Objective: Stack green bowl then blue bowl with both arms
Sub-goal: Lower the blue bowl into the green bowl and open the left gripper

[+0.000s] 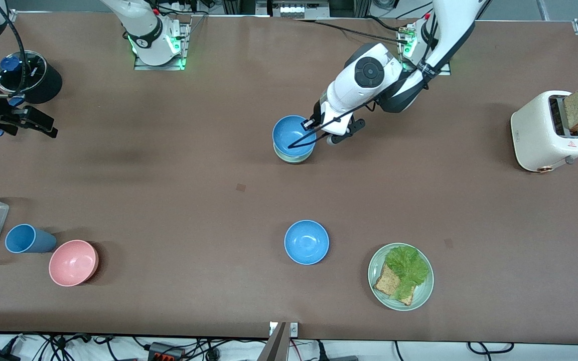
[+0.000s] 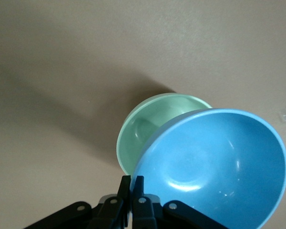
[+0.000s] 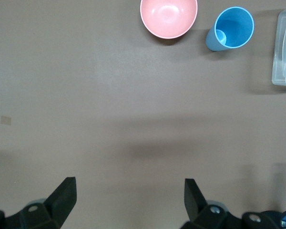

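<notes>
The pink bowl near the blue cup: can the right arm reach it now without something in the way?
Probably yes. The right gripper is open and holds nothing, and its wrist view shows only bare table between it and the pink bowl. The blue cup stands beside the bowl, not across the path.

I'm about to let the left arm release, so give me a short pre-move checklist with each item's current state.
1. Left tool shut on the blue bowl's rim: ok.
2. Blue bowl over the green bowl: ok, though the left wrist view shows it tilted and off centre.
3. Blue bowl fully seated in the green bowl: not yet.
4. Right tool open, holding nothing, waiting at the right arm's end of the table: ok.
5. Second blue bowl untouched, nearer the front camera: ok.
</notes>
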### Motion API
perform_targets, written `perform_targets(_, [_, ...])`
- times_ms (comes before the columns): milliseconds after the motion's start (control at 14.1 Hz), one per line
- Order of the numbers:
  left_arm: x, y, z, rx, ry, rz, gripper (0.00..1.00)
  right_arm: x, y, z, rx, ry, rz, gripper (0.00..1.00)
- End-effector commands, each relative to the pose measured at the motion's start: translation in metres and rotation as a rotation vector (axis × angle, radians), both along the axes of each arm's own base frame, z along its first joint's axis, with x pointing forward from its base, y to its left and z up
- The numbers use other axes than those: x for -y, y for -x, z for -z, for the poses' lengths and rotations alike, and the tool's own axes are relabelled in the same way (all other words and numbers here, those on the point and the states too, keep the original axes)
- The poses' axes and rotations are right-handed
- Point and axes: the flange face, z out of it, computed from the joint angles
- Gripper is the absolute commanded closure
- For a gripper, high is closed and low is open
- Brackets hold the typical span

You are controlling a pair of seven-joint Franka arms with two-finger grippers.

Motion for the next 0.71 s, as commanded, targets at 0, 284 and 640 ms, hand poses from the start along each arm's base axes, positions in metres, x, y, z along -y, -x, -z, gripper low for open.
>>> perform_targets(0, [0.005, 0.006, 0.013, 0.042, -0.043, 0.034, 0.97, 0.0, 0.005, -0.001, -0.004, 0.006, -0.005, 0.0])
perform_targets(284, [0.006, 0.005, 0.018, 0.059, -0.059, 0.065, 0.98, 0.001, 0.007, -0.001, -0.01, 0.005, -0.017, 0.0])
perform_targets(640, [-0.02, -0.026, 0.01, 0.055, -0.081, 0.015, 0.38, 0.004, 0.008, -0.003, -0.009, 0.01, -0.012, 0.0])
